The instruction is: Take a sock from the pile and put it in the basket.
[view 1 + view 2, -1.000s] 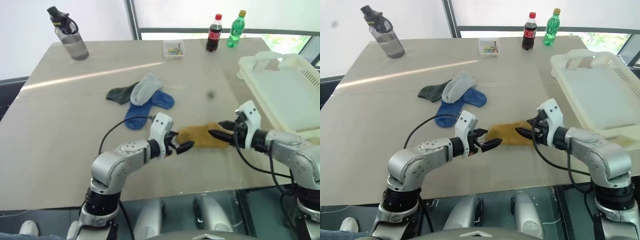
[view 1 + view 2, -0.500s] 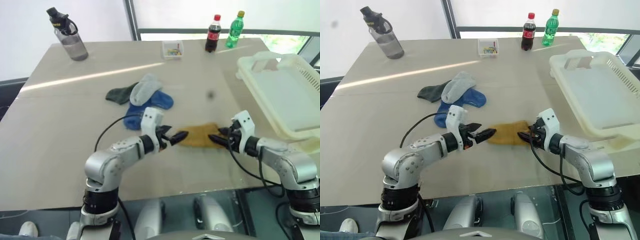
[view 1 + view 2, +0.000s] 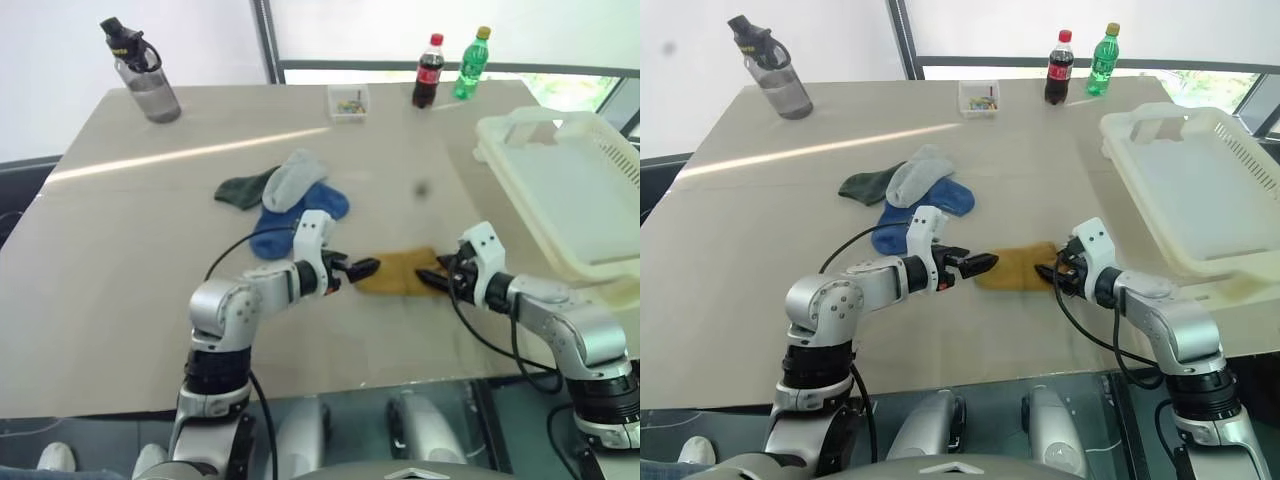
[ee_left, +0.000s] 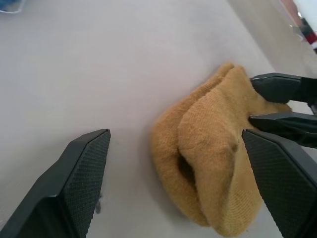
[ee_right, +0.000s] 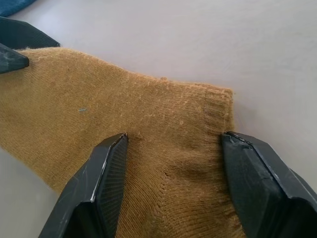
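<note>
A: While both hands sit low at the near edge of the worktop (image 3: 120,300), which one has the sock?

B: Neither, as far as I can judge. The left hand (image 3: 362,268) is spread wide at one end of the yellow sock (image 3: 400,272), one finger beside the fabric and the other out over bare worktop. The right hand (image 3: 432,274) is at the other end, fingers parted on either side of the cuff and low against the cloth, not pinched on it.

A: So which step is this?

B: The grasp, I'd say. The sock lies flat, apart from the pile (image 3: 285,200), which is just beyond it: a blue, a grey and a dark green one overlapping.

A: And the next move?

B: One hand has to close on fabric. The left looks set to do it, though the cuff lies between the right's fingers. The sock would then need to lift clear and swing out toward the basket (image 3: 600,225), which stands to the right and a little farther back, overhanging the edge. First the left should move in over the sock and close on it while the right stays put.

A: Anything farther back to mind?

B: A small clear box (image 3: 347,99), two bottles (image 3: 447,68) and a grey flask (image 3: 140,70) along the far side, all well away from the route.
</note>
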